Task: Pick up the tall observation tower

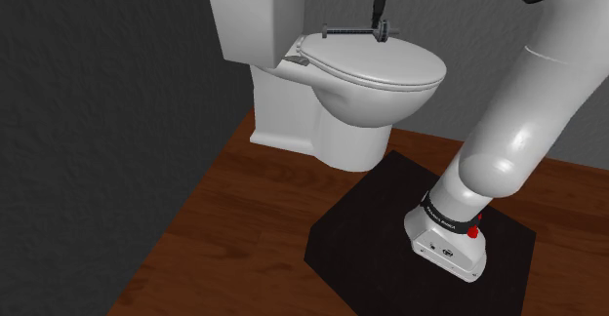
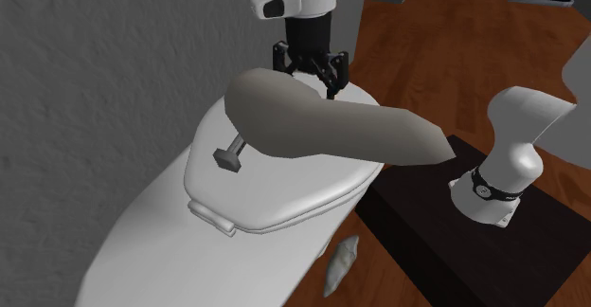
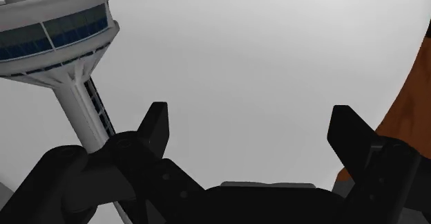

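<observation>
Grey wall (image 1: 98, 70) behind, dark wood floor (image 1: 224, 217) below.

White toilet (image 1: 342, 119) against the wall, its lid (image 1: 381, 65) down.

White arm (image 1: 527, 119) rises from the black stand (image 1: 371, 226) beside the bowl and reaches over the lid.

In the second exterior view a smooth grey-brown shape (image 2: 331, 125) lies across the middle and covers part of the lid. Cannot tell what it is.

Observation tower (image 1: 349, 33) is down on its side on the lid. It runs along the lid's long side edge, the far one in the shoulder view, with its foot end toward the hinge. The second exterior view shows the foot poking out from behind the grey-brown shape. In the wrist view it has a white shaft and a round pod ringed with dark windows.

Black gripper (image 1: 383, 29) points down over the head end, near the lid's front. Jaws are released and stand wide apart. In the wrist view the shaft runs past the outer side of one finger (image 3: 155, 126), not in the gap. Nothing is grasped.

Small grey shell-like piece (image 2: 339, 262) is up by the lid's hinge.
</observation>
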`<state>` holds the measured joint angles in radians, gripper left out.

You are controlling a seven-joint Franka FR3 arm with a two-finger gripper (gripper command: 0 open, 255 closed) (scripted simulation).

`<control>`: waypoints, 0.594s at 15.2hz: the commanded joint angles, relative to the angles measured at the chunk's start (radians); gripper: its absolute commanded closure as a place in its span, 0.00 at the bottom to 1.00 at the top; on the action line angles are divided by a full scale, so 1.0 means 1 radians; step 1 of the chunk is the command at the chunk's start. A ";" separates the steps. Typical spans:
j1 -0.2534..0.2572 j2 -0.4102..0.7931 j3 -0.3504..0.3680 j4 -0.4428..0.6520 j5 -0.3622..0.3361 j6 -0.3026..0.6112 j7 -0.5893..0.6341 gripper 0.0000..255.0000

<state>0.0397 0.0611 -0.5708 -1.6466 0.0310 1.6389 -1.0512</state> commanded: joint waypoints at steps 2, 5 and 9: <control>-0.044 0.154 -0.016 0.154 0.058 -0.025 -0.124 0.00; -0.110 0.312 -0.009 0.339 0.114 -0.070 -0.223 0.00; -0.179 0.452 0.012 0.516 0.156 -0.113 -0.290 0.00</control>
<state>-0.1327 0.4985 -0.5616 -1.1376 0.1838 1.5182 -1.3295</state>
